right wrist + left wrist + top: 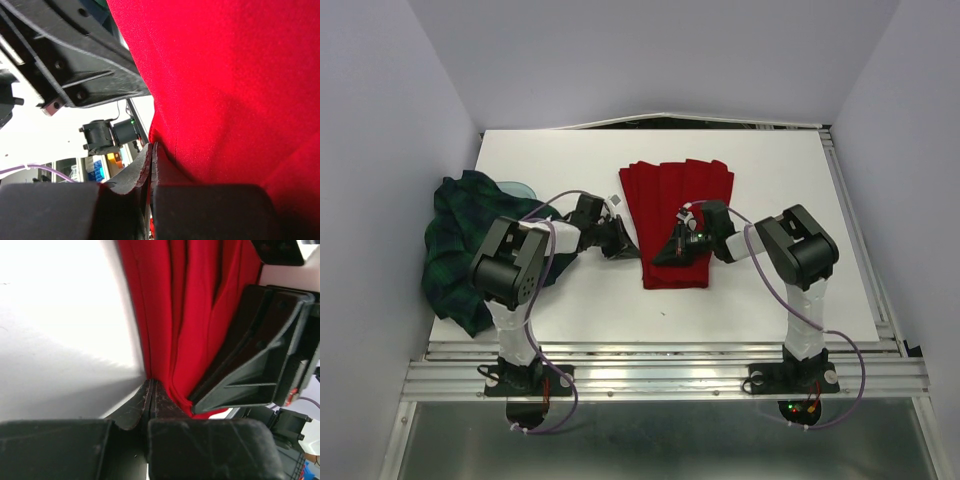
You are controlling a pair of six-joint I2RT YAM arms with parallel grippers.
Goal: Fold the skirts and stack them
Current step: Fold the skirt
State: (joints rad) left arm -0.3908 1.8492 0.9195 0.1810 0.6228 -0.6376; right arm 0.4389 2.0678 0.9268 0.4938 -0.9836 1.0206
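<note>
The red skirt lies pleated and fanned on the middle of the white table. My left gripper is at its left edge. In the left wrist view the jaws are shut, with the red skirt pinched at their tips. My right gripper is over the skirt's near part. Its jaws are shut on a fold of the red skirt, which drapes over the right finger. The plaid skirt lies crumpled at the table's left edge, behind the left arm.
The two grippers are close together; the right gripper's black body fills the right of the left wrist view. Metal rails run along the near table edge. White walls enclose the left, back and right sides.
</note>
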